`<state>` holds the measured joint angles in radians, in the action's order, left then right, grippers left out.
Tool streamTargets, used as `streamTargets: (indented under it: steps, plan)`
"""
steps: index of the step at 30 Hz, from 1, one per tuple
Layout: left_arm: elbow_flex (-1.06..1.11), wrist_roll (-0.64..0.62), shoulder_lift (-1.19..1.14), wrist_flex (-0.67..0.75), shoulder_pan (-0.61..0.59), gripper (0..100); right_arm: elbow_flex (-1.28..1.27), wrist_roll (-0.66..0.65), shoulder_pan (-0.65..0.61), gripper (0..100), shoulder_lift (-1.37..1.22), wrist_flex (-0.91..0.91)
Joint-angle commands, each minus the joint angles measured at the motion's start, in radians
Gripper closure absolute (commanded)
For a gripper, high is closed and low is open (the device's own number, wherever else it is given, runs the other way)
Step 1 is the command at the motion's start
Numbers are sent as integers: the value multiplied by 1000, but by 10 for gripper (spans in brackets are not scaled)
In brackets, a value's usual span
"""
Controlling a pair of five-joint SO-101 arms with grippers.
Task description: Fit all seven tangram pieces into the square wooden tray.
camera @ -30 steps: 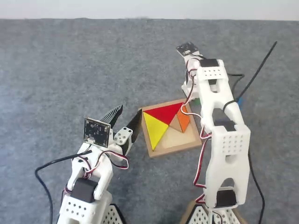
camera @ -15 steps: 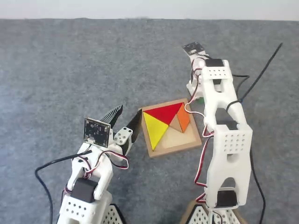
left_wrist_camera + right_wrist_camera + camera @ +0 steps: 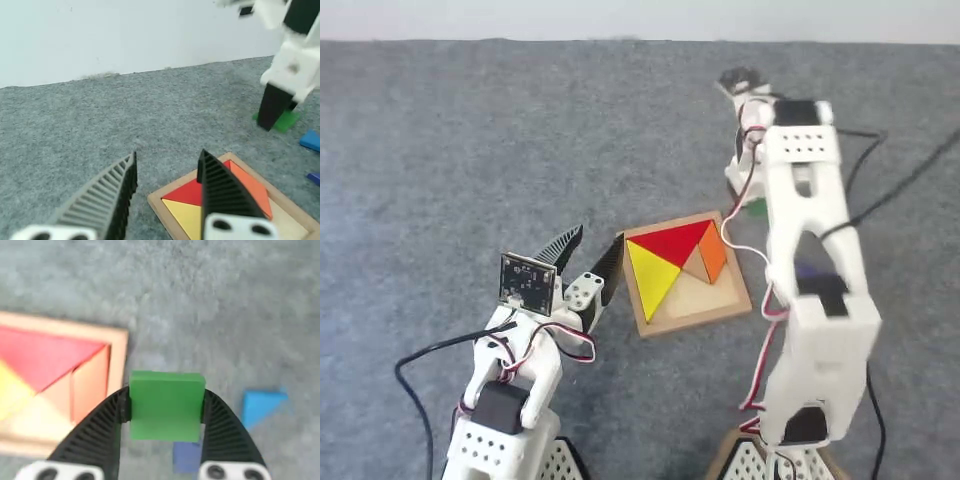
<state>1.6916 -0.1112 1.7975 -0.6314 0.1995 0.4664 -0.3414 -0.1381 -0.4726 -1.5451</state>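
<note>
From above, the square wooden tray (image 3: 695,318) is lying between both arms, carrying a red triangle (image 3: 672,243), a yellow triangle (image 3: 650,275) and an orange parallelogram (image 3: 713,255). The left gripper (image 3: 595,240) is hanging just beside its left edge. In the left wrist view, its fingers are standing apart, holding nothing. In the right wrist view, the right gripper (image 3: 166,401) is pinching the green square piece (image 3: 166,412) just outside the tray, near a blue triangle (image 3: 262,402).

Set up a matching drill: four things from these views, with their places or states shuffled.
Things:
1. green piece
2. red triangle
3. blue triangle
4. left gripper

Places or states:
A. open, at the tray's corner
B. lying on the mat
C. clamped in the right gripper
D. set in the tray

Pairs: 1-C, 2-D, 3-B, 4-A
</note>
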Motion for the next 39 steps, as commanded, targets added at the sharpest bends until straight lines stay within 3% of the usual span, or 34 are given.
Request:
streamTargets:
  steps: [1, 6, 12, 16, 24, 31, 39]
  plan:
    - [-8, 9, 18, 8, -2, 805, -17, 3, -5, 913, 254, -136]
    - [-8, 9, 18, 8, -2, 805, -310, -68, -53, 913, 496, -88]
    - [-8, 9, 18, 6, 5, 805, -896, -74, -202, 911, 814, 259]
    - [-8, 9, 18, 6, 5, 805, -1085, -68, -364, 913, 831, 361]
    - [-8, 9, 18, 8, 3, 805, -1100, -44, -487, 913, 677, 501]
    - [-8, 9, 18, 11, 2, 805, -991, -40, -484, 913, 449, 539]
    - [-8, 9, 18, 11, 0, 805, -977, -49, -423, 905, 476, 518]
